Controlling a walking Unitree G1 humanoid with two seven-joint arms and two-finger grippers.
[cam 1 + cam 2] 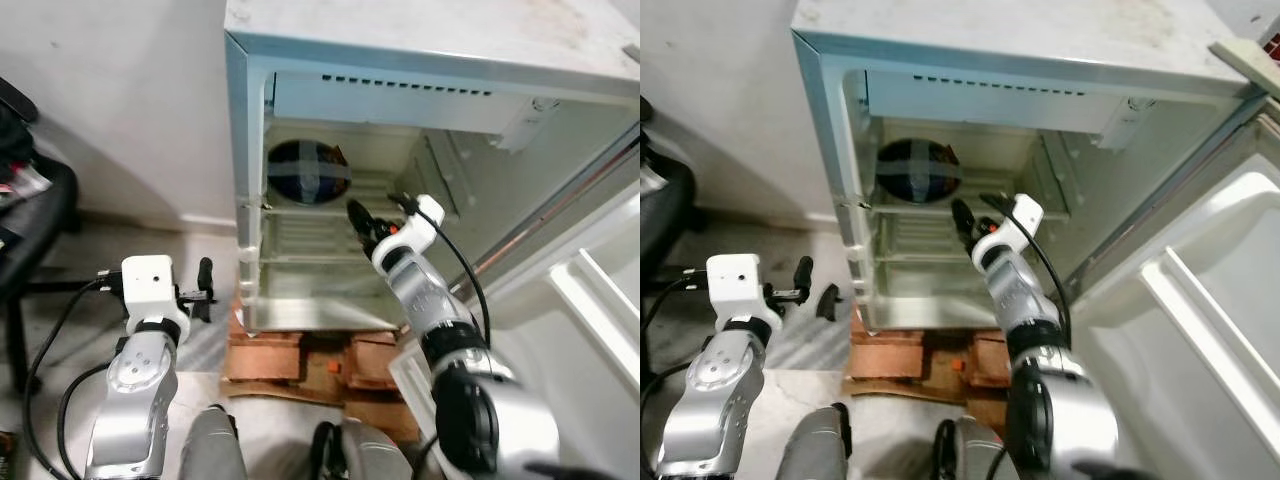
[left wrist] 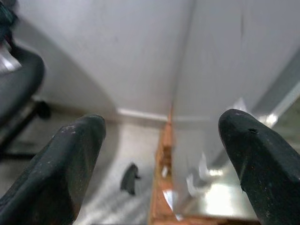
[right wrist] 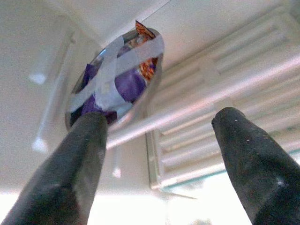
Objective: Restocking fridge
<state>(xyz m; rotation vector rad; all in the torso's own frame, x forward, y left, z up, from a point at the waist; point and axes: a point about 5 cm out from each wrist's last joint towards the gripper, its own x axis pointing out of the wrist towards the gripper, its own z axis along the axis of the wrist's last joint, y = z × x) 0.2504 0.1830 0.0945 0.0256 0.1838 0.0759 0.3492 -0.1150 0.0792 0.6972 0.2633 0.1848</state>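
I see the small fridge [image 1: 940, 60] open on a brick stack [image 1: 910, 362], its door [image 1: 1185, 300] swung right, a dark round taped bundle [image 1: 917, 170] on the upper shelf. My right gripper [image 1: 967, 222] reaches inside just below-right of the bundle, not touching it; my left gripper [image 1: 812, 283] hangs outside by the fridge's left wall, fingers apart.

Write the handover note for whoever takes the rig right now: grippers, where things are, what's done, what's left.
Right gripper: open, empty, inside the open fridge at shelf height.
Left gripper: open, empty, held outside by the fridge's left wall.
Taped round bowl: on the upper shelf, back left.
Done: the bowl is stocked.
Left: withdraw the right arm; the door is open. No further items in sight on the fridge shelves.
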